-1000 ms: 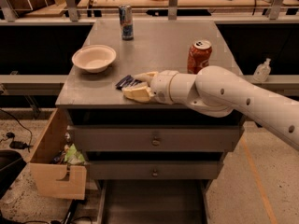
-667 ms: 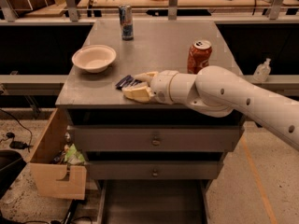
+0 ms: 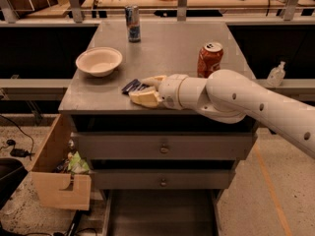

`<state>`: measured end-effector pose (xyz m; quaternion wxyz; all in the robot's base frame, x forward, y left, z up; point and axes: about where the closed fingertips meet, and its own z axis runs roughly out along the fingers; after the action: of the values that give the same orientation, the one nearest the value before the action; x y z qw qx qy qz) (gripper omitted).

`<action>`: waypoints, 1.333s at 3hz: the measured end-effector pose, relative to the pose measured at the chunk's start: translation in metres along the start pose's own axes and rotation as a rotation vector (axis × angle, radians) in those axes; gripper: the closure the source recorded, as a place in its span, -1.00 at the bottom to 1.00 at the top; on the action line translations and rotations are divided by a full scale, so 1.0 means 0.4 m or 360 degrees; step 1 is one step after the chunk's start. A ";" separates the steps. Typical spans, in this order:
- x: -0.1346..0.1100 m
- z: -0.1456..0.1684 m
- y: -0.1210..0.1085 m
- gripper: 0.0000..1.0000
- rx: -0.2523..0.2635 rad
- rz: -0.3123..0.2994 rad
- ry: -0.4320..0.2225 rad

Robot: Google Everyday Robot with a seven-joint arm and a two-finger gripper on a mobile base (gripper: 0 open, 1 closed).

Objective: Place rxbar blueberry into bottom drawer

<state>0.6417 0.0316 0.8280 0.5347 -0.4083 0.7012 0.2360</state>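
The rxbar blueberry (image 3: 131, 86), a small dark navy bar, lies on the grey cabinet top near its front edge. My gripper (image 3: 139, 89) reaches in from the right. Its cream fingers (image 3: 143, 98) are closed on the bar's right end, low over the top. The bar is not lifted. The bottom drawer (image 3: 160, 215), a wide grey tray, is pulled out at the foot of the cabinet, straight below the gripper.
A white bowl (image 3: 99, 61) sits left of the bar. A red can (image 3: 210, 59) stands just behind my arm, and a tall can (image 3: 132, 23) stands at the back. Two knobbed drawers (image 3: 162, 146) are shut. A cardboard box (image 3: 56, 173) stands at the lower left.
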 end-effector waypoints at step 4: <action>0.000 0.000 0.000 1.00 0.0000 0.0000 0.0000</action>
<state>0.6417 0.0316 0.8281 0.5346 -0.4084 0.7013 0.2359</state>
